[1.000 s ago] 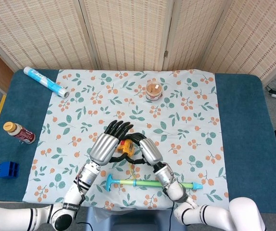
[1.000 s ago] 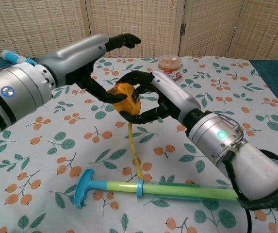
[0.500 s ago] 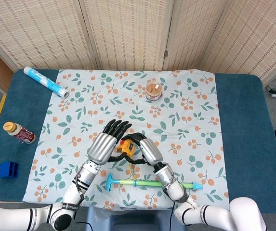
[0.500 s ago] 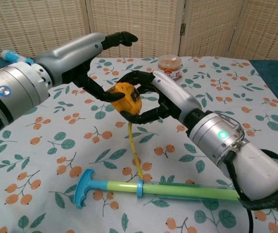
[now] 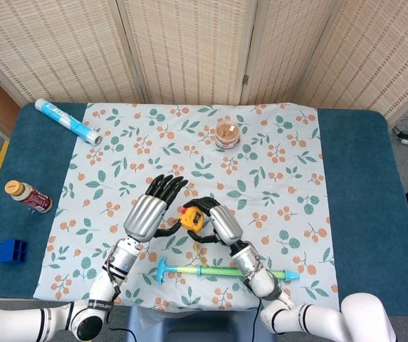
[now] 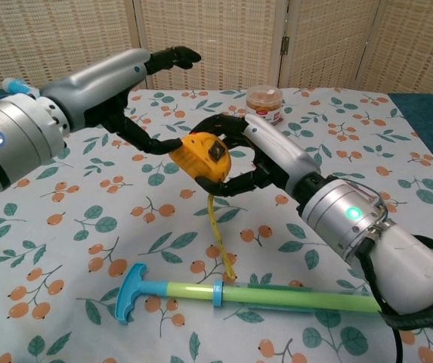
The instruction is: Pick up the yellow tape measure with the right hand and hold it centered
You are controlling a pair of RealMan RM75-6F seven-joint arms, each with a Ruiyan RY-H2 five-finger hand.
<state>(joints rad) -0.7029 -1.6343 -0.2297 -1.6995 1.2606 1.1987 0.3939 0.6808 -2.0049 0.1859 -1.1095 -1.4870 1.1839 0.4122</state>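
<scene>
The yellow tape measure [image 6: 201, 156] is off the table, gripped by my right hand [image 6: 255, 157], whose dark fingers wrap its right side from above and below. Its black button faces the chest camera. A thin yellow blade [image 6: 220, 236] hangs from the case toward the green tool. In the head view the tape measure [image 5: 191, 218] shows between both hands, near the cloth's front middle. My left hand [image 6: 129, 94] is to its left with fingers spread and nothing in it. Its thumb tip reaches close to the case, and contact is unclear. Head view: left hand [image 5: 149, 211], right hand [image 5: 219, 223].
A green rod with a blue T-handle [image 6: 239, 293] lies on the floral cloth [image 5: 289, 164] in front of the hands. A brown-lidded jar [image 5: 226, 133] stands at the back. On the blue table at left are a tube [image 5: 67, 120], a small bottle [image 5: 28, 197] and a blue block [image 5: 11, 251].
My right hand has shifted the tape measure slightly right and turned it. My left hand has drawn back to the left, its thumb leaving the case's face.
</scene>
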